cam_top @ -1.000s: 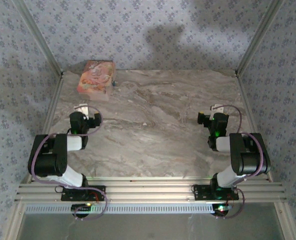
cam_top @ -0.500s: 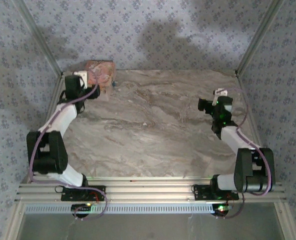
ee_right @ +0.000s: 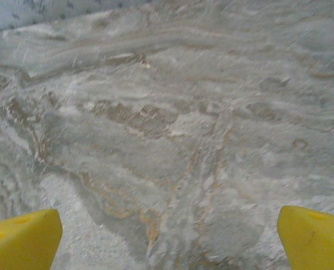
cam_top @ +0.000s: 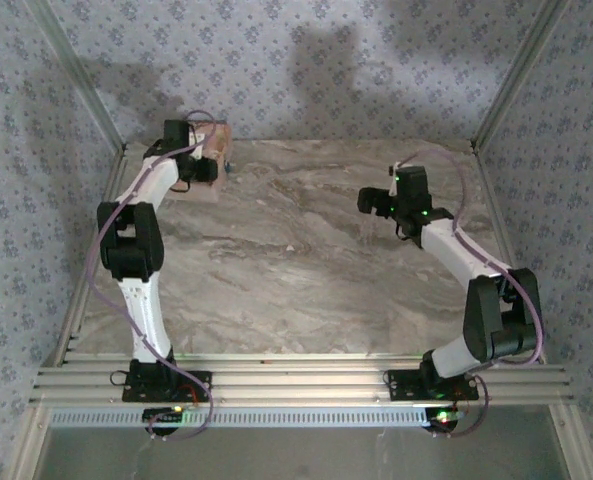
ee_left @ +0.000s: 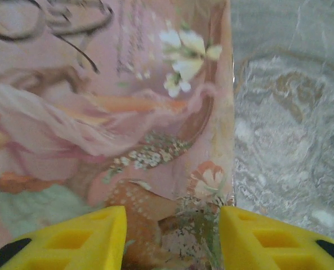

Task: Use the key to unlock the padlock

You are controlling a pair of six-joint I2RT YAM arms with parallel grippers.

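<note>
Neither the padlock nor the key is in view. My left gripper (cam_top: 202,152) reaches to the back left corner and hangs over a pink flower-printed box (cam_top: 219,140). In the left wrist view the box (ee_left: 127,112) lies close beneath the left gripper (ee_left: 172,225), whose yellow fingers (ee_left: 82,239) stand apart above its near right corner with nothing between them. My right gripper (cam_top: 369,203) hovers over the right middle of the table. It shows wide open (ee_right: 169,225) over bare marble.
The marble table (cam_top: 306,270) is walled by patterned panels and metal posts on three sides. A small blue object (cam_top: 228,167) lies just right of the box; I cannot tell what it is. Bare marble (ee_left: 290,112) lies right of the box.
The left arm swung out from its folded pose to the back left box, and its jaws narrowed. The right arm stretched forward and left toward the table's middle, jaws still wide.
</note>
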